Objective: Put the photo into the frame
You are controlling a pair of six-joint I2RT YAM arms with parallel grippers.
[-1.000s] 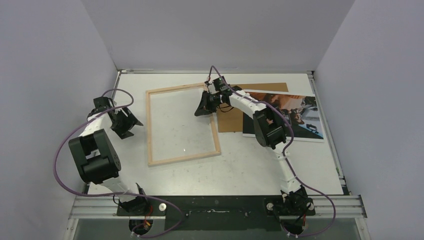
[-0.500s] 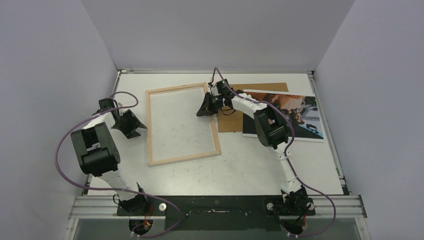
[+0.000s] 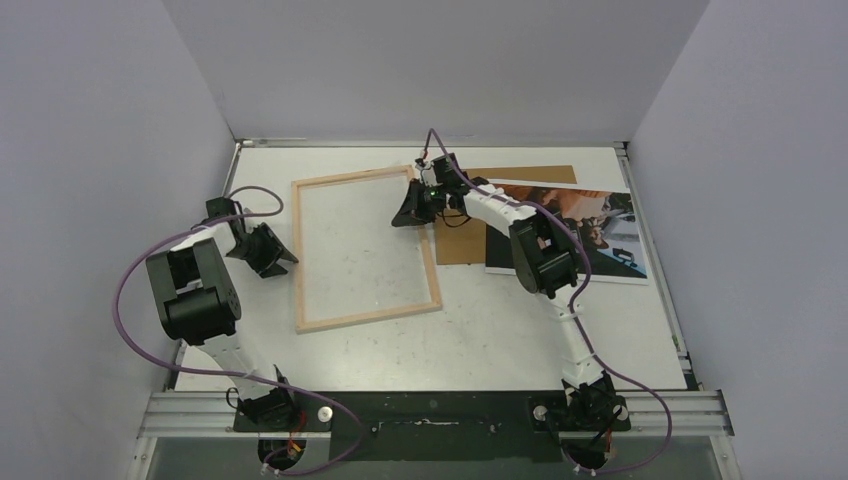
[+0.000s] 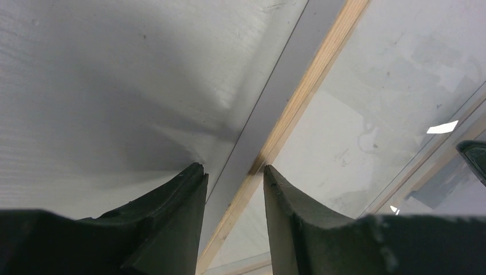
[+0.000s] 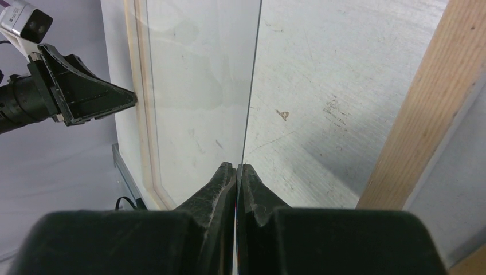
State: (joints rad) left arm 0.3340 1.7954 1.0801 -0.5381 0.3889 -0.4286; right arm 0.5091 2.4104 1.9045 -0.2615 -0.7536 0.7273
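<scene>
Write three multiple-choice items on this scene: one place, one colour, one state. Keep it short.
1. The photo lies:
A. right of the frame, overlapping the brown board
B. inside it
C. standing upright

2. The frame's upturned side is:
A. black
B. red
C. pale wood

3. The right pincer is:
A. wide open
B. shut on the clear sheet
C. shut on the photo

Answers:
1. A, the overhead view shows it flat there.
2. C, bare wood rails face up.
3. B, its wrist view shows it pinched on the sheet's edge.

The left arm (image 3: pixel 190 295) sits folded low, its left gripper (image 4: pixel 232 172) with jaws apart, while the right arm (image 3: pixel 540 258) stretches forward, its right gripper (image 5: pixel 236 167) pinched closed.
</scene>
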